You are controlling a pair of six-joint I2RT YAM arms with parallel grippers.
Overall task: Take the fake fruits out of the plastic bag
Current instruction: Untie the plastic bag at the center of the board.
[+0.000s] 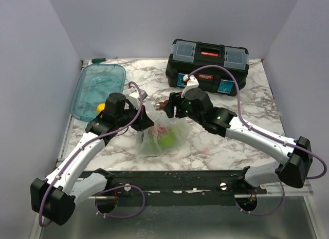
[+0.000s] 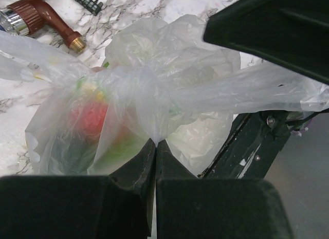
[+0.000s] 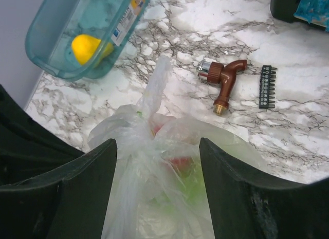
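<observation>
2 robot arms meet over the plastic bag (image 1: 159,139) at the middle of the marble table (image 1: 247,110), with the job barely begun. 1 yellow fruit (image 3: 86,48) lies in the teal tub (image 1: 95,82) at the table's left, while the other fake fruits, a red fruit (image 2: 87,118) and a lime-green fruit (image 1: 167,141) among them, sit inside the bag, whose neck looks twisted shut. The left gripper (image 2: 155,142) is clamped tight on a pinch of the film just below that twist. The right gripper (image 3: 158,146) hangs with its jaws well apart on either side of the neck, gripping nothing. Opening the bag appears to be the work ahead. Room is tight on the far side, where a brown fitting (image 3: 226,82) and a black bit strip (image 3: 266,86) lie just beyond the bag and the toolbox (image 1: 207,67) stands at the far edge. Bare marble to the right offers freer ground.
</observation>
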